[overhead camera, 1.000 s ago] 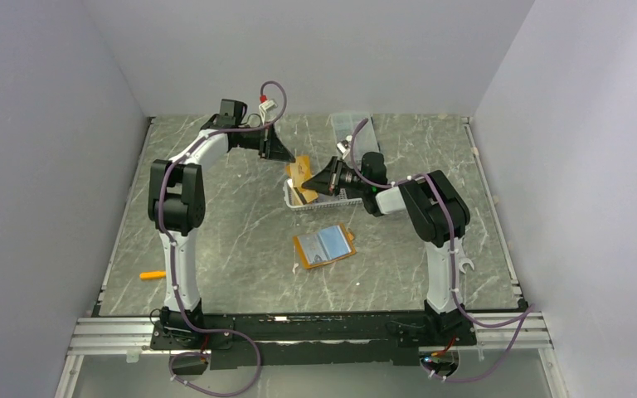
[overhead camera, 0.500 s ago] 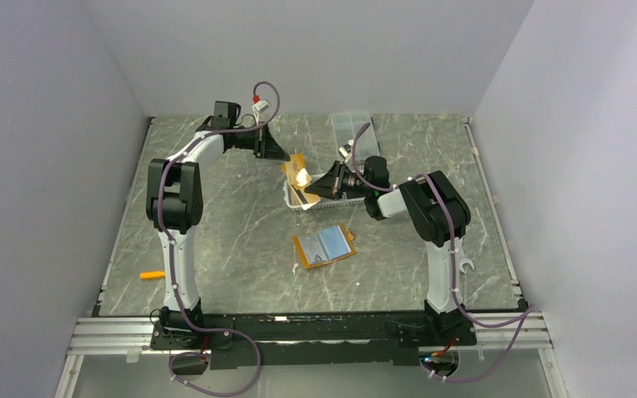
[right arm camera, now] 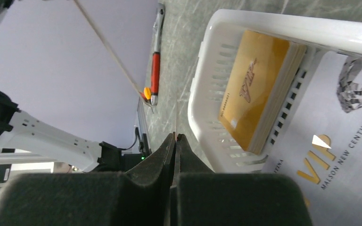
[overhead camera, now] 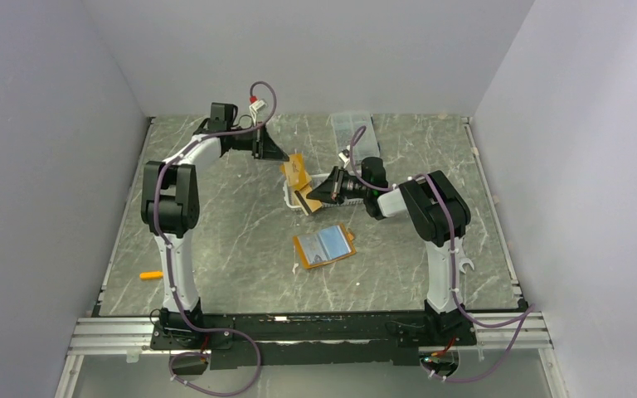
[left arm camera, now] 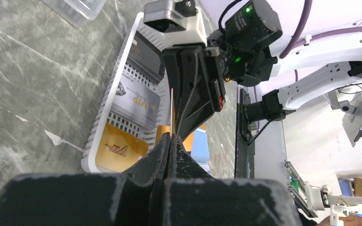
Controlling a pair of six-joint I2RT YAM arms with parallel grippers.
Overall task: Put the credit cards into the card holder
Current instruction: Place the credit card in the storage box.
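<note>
The open card holder (overhead camera: pixel 324 245), orange with a light blue inside, lies flat on the table; a strip of it shows in the left wrist view (left arm camera: pixel 199 146). My left gripper (overhead camera: pixel 286 159) (left arm camera: pixel 170 136) and right gripper (overhead camera: pixel 308 195) (right arm camera: pixel 176 136) face each other over the left end of the white basket (overhead camera: pixel 292 201). Each is shut on its own orange-gold credit card (overhead camera: pixel 296 176), which looks edge-on in its wrist view (left arm camera: pixel 171 110) (right arm camera: pixel 176 113). More cards lie in the basket: gold (left arm camera: pixel 118 148) (right arm camera: pixel 259 99), pale grey-blue (left arm camera: pixel 139 101) (right arm camera: pixel 330 141), black (left arm camera: pixel 143 59).
A clear compartment box (overhead camera: pixel 352 126) stands behind the basket. An orange pen (overhead camera: pixel 152 274) lies at the near left, also in the right wrist view (right arm camera: pixel 155 52). A wrench (overhead camera: pixel 467 265) lies by the right arm's base. Grey walls enclose the table.
The left wrist has drawn back a little to the left. The right gripper has moved down and left toward the basket's front corner. The cards between them have shifted slightly with them.
</note>
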